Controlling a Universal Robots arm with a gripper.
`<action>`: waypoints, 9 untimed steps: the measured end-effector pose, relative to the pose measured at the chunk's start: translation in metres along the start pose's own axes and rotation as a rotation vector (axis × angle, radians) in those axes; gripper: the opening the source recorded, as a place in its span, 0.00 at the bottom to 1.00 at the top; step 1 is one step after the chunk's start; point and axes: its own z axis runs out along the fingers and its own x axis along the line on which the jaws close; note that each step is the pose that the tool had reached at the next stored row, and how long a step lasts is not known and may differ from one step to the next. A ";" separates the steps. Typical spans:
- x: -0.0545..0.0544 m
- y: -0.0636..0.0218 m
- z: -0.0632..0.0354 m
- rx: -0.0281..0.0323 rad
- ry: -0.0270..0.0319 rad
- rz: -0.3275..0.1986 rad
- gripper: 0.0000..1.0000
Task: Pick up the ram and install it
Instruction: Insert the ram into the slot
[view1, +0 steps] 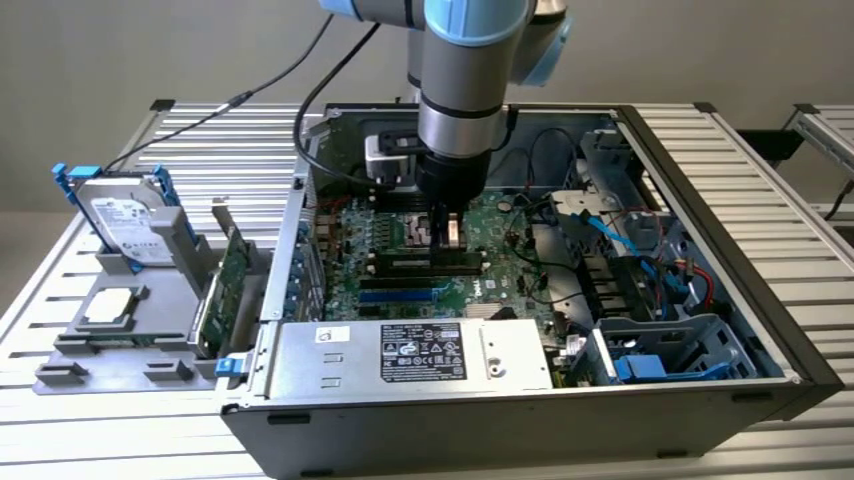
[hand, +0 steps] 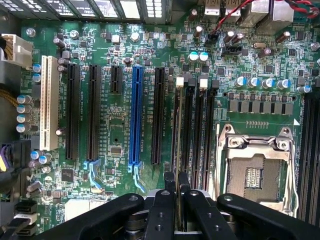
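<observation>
The gripper (view1: 449, 238) is pinched narrow on the ram (hand: 178, 210), holding it edge-down right over the motherboard's black memory slots (view1: 427, 264) inside the open computer case (view1: 747, 260).

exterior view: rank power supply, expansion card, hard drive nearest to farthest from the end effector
From the end effector, shut on the ram:
1. power supply, inside the case.
2. expansion card, outside the case, on the exterior view's left.
3. hard drive, farther left, on the grey stand.

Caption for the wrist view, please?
Wrist view: fingers grip the ram edge-on over the memory slots of the motherboard.
</observation>
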 end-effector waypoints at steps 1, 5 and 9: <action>0.000 0.0000 0.0007 0.0000 0.0000 0.000 0.14; 0.000 -0.0001 0.0032 0.0000 0.0000 0.000 0.14; 0.000 -0.0001 0.0034 -0.0001 0.0003 0.000 0.14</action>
